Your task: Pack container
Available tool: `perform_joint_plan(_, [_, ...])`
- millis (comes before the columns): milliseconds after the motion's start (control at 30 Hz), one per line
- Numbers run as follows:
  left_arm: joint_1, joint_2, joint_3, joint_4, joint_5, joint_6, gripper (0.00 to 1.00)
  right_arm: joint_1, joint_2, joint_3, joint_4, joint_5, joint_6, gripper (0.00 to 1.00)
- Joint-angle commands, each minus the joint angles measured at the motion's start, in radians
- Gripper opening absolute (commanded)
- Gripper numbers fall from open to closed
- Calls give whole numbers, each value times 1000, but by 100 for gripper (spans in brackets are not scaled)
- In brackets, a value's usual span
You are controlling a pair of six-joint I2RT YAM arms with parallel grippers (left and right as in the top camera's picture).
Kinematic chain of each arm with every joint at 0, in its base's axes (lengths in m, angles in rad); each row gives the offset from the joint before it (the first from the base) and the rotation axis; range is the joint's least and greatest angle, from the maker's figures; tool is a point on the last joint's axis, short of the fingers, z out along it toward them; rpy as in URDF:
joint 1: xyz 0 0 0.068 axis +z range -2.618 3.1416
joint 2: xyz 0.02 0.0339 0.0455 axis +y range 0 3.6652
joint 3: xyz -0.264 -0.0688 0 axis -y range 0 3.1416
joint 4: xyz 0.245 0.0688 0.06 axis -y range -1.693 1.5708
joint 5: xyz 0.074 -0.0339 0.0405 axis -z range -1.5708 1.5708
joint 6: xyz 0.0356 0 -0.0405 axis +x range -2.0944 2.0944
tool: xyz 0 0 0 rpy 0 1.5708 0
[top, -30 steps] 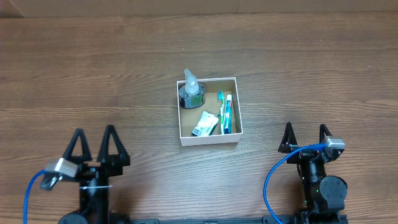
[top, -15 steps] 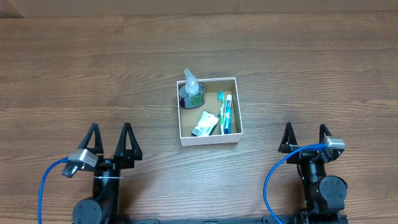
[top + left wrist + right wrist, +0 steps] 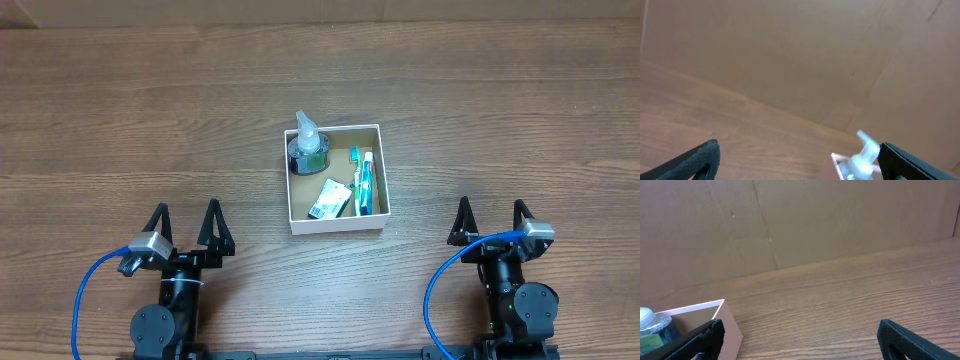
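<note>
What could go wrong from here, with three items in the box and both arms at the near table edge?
1. The bottle stands in the far left corner of the container, and its nozzle rises above the rim; a gripper reaching in could tip it.
2. The container lies loose on the table; a nudge from the left gripper or right gripper may slide it.

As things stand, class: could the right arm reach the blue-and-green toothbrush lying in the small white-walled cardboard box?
Probably yes. The blue-and-green toothbrush lies along the right wall of the white-walled cardboard box, nearest the open right gripper, with the toothpaste tube, the box wall and bare wooden table between and nothing covering it.
</note>
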Motion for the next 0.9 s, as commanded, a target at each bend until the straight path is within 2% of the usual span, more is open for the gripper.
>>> perform_joint_plan(0, [3,-7,-3,-3,-15,102,100,-4,-11,-10,5,2,-6,100])
perform_joint_plan(167, [3,-7,-3,-27,23,396,100,-4,-11,-10,5,2,-6,100])
perform_joint_plan(233, [3,-7,-3,-36,23,445,100,-4,-11,-10,5,2,-6,100])
perform_joint_plan(500, [3,-7,-3,-48,40,446,100,-4,-11,-10,5,2,-6,100])
perform_joint_plan(733, [3,-7,-3,-54,41,377,100,-4,-11,-10,5,2,-6,100])
perform_joint_plan(867, [3,-7,-3,-116,40,377,100,-4,-11,-10,5,2,-6,100])
